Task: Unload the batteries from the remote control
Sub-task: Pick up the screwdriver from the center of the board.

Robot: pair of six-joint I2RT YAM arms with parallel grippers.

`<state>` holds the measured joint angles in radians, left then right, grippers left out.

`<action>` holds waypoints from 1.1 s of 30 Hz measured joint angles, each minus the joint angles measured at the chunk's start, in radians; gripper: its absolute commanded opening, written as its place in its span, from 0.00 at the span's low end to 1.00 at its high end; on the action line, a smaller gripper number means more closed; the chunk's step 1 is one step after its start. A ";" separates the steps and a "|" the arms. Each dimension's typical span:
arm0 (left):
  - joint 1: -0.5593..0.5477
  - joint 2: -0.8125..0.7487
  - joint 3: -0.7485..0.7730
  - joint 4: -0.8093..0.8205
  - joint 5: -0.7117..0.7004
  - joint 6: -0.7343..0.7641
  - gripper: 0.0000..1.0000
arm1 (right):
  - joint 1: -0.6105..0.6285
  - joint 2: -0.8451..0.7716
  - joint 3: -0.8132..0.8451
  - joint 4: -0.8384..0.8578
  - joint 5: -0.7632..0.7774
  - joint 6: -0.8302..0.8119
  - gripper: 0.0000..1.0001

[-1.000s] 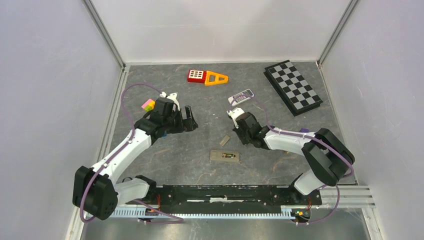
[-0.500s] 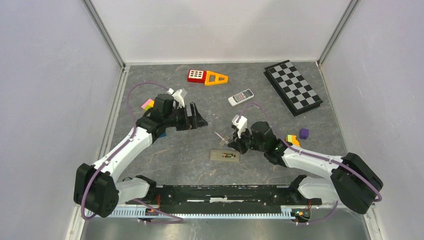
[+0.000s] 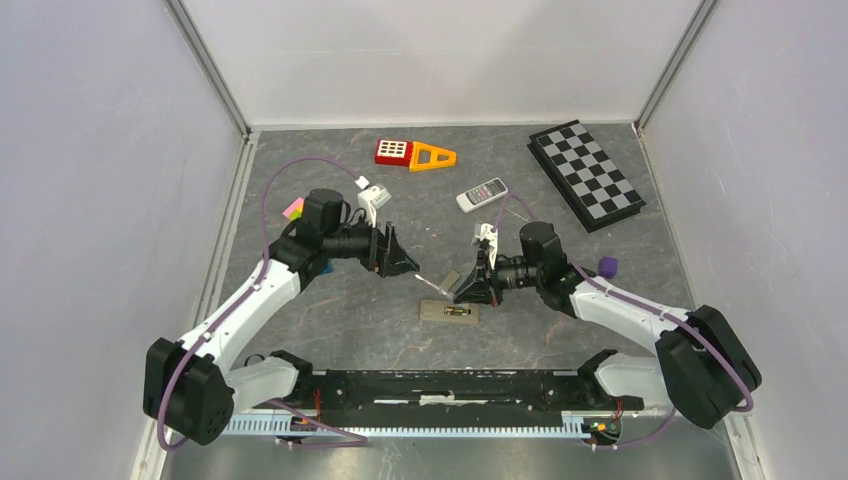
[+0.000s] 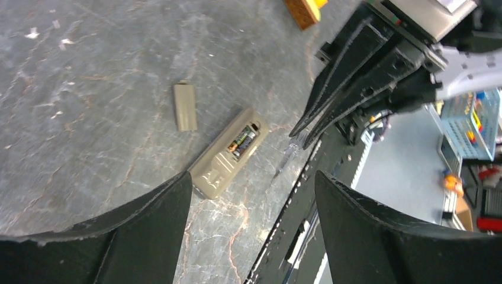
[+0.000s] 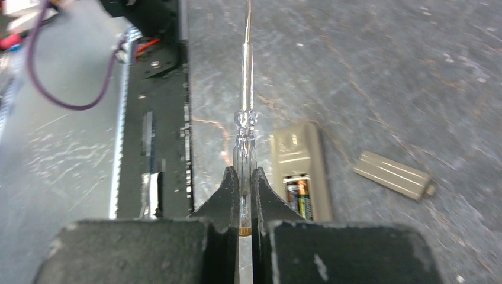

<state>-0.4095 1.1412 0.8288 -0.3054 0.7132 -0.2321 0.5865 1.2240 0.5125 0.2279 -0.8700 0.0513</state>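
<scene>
The beige remote [image 3: 448, 312] lies face down near the table's front, its battery bay uncovered. Two dark batteries [image 4: 243, 141] sit in the bay and also show in the right wrist view [image 5: 299, 198]. The cover piece [image 3: 452, 279] lies just behind the remote. My right gripper [image 3: 466, 288] is shut on a clear pen-like stick [image 5: 245, 89], which points left over the table beside the remote [image 5: 299, 160]. My left gripper [image 3: 405, 262] is open and empty, hovering left of and behind the remote [image 4: 228, 155].
A second grey remote [image 3: 482, 193], a checkerboard [image 3: 585, 173] and a red and orange toy [image 3: 413, 153] lie at the back. Coloured blocks [image 3: 295, 208] sit behind the left arm, and a purple block [image 3: 606, 266] by the right arm. The black base rail [image 3: 450, 385] runs along the front.
My right gripper has risen and tilted nearly level beside the remote with the stick in it. My left gripper has moved right, closer to the remote.
</scene>
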 measured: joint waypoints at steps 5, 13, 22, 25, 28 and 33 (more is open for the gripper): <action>0.000 -0.046 -0.049 0.056 0.191 0.062 0.79 | -0.015 0.017 0.013 -0.005 -0.161 0.005 0.00; 0.000 -0.053 -0.049 0.011 0.387 0.179 0.61 | -0.019 0.019 0.013 -0.005 -0.274 0.017 0.00; -0.029 -0.022 -0.048 -0.056 0.415 0.261 0.53 | -0.019 0.031 0.026 -0.005 -0.301 0.041 0.00; -0.047 -0.021 -0.048 -0.060 0.414 0.269 0.51 | -0.019 0.041 0.030 -0.005 -0.299 0.049 0.00; -0.053 -0.018 -0.048 -0.061 0.410 0.270 0.52 | -0.019 0.043 0.030 -0.005 -0.297 0.055 0.00; -0.060 -0.013 -0.048 -0.057 0.388 0.269 0.51 | -0.019 0.043 0.030 -0.005 -0.296 0.060 0.00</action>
<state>-0.4698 1.1278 0.7807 -0.3626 1.1007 0.0372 0.5671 1.2671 0.5423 0.2230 -1.1660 0.1108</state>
